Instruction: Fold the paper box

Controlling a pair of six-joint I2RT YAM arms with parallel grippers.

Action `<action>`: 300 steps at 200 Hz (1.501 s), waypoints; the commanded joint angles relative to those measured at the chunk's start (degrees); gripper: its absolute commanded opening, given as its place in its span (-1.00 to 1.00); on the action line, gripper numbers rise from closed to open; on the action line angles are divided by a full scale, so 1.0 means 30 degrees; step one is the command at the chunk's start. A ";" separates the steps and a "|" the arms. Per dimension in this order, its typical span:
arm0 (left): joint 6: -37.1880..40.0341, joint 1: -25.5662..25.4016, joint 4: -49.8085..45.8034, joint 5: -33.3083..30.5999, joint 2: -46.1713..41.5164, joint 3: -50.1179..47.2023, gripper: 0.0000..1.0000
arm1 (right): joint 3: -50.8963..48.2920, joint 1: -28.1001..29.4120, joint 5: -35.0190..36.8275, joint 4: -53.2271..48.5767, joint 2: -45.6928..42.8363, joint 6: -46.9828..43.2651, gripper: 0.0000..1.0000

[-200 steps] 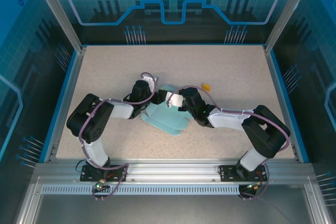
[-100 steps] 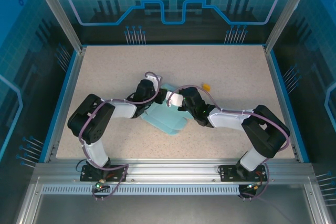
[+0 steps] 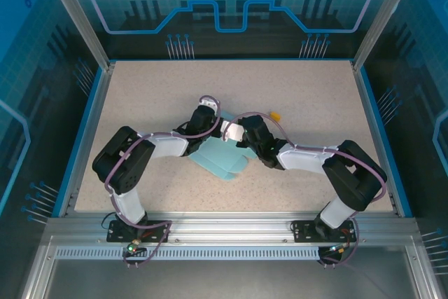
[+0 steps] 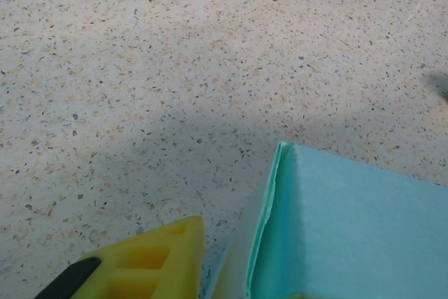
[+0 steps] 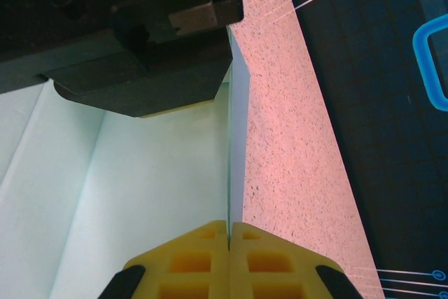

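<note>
We're mid wall-fold: right gripper (image 5: 229, 234) pinching the pale light-blue thin-card paper box (image 3: 224, 162) wall; can't tell left gripper (image 3: 213, 125) state. Next: press crease squarely.

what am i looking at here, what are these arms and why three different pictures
Two robot arms stand side by side, each ending in a two-finger gripper. One picture looks down from behind them; the other two come from wrist cameras. On the table lie a partly folded pale blue paper box and a small orange object. The right gripper pinches an upright wall of the box. The left gripper is at the box too; whether it grips is unclear.
</note>
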 commanded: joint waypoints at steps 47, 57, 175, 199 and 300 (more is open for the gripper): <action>0.0657 0.1562 0.1280 0.0044 -0.0015 -0.1123 -0.12 | 0.0174 -0.0009 0.0145 -0.1809 -0.0951 0.1011 -1.00; 0.0897 0.1554 0.1344 0.0363 -0.0125 -0.1333 -0.07 | 0.0260 -0.0038 0.0211 -0.1824 -0.0940 0.1068 -1.00; 0.0797 0.1555 0.1905 0.2949 -0.1044 -0.3354 0.36 | 0.0684 -0.0331 0.0664 -0.1897 -0.0910 0.0983 -1.00; 0.0826 0.1546 0.1687 0.2972 -0.1105 -0.3566 0.37 | 0.0650 -0.0332 0.0733 -0.1868 -0.1027 0.0966 -1.00; 0.0821 0.1546 0.0695 0.3186 -0.0226 -0.3113 0.42 | 0.0609 -0.0366 0.0695 -0.1890 -0.1583 0.1128 -1.00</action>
